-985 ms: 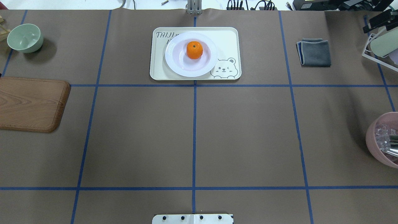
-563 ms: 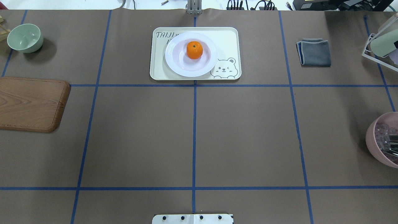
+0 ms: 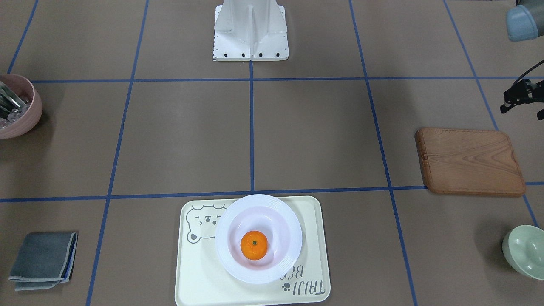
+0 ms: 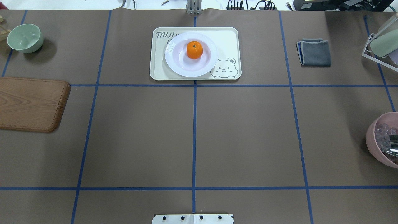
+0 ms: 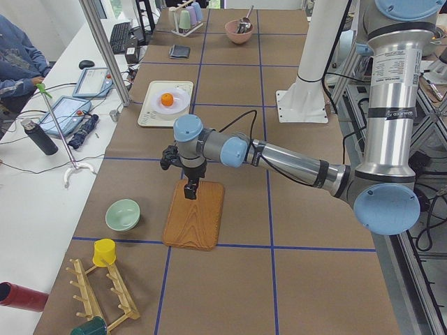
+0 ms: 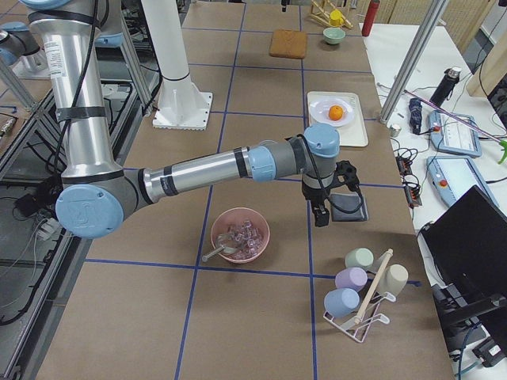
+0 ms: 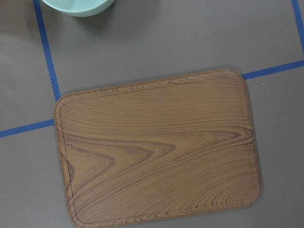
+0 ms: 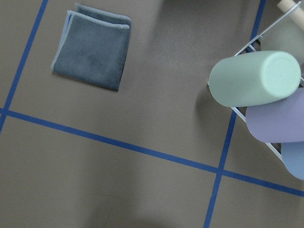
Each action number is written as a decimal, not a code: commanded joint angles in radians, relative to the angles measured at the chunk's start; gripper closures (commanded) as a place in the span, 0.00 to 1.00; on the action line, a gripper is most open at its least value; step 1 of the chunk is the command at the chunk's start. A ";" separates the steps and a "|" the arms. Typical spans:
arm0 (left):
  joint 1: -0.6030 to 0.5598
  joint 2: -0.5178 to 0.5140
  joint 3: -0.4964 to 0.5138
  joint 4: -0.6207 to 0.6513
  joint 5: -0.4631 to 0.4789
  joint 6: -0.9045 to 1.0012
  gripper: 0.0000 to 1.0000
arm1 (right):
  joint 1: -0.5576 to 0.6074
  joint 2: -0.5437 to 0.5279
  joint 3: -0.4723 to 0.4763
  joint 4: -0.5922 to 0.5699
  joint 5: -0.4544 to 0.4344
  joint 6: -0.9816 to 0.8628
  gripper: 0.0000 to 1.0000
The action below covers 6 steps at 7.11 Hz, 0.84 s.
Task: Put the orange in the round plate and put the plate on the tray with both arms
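Left gripper (image 5: 190,192) hangs above the board (image 5: 199,222), right gripper (image 6: 320,217) near the cloth (image 6: 349,208); both empty, wide open.

The orange (image 4: 194,50) sits in the round plate (image 4: 177,63), plate on the tray's (image 4: 228,40) middle, at the far middle of the counter (image 4: 248,133). Off to the robot's left lies the wooden board (image 4: 31,104), a small bowl (image 4: 25,38) beyond it. Off right, a folded cloth (image 4: 314,52) lies level with the tray, a cup rack (image 4: 377,46) past it at the edge, another bowl (image 4: 377,140) nearer.
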 commanded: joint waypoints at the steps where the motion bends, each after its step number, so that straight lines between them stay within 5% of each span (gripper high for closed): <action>1: -0.040 0.032 -0.010 -0.013 -0.047 0.001 0.02 | -0.033 0.006 -0.001 -0.054 -0.040 -0.002 0.00; 6: -0.048 0.045 0.040 -0.031 0.014 -0.006 0.02 | -0.003 0.001 -0.011 -0.069 0.020 -0.032 0.00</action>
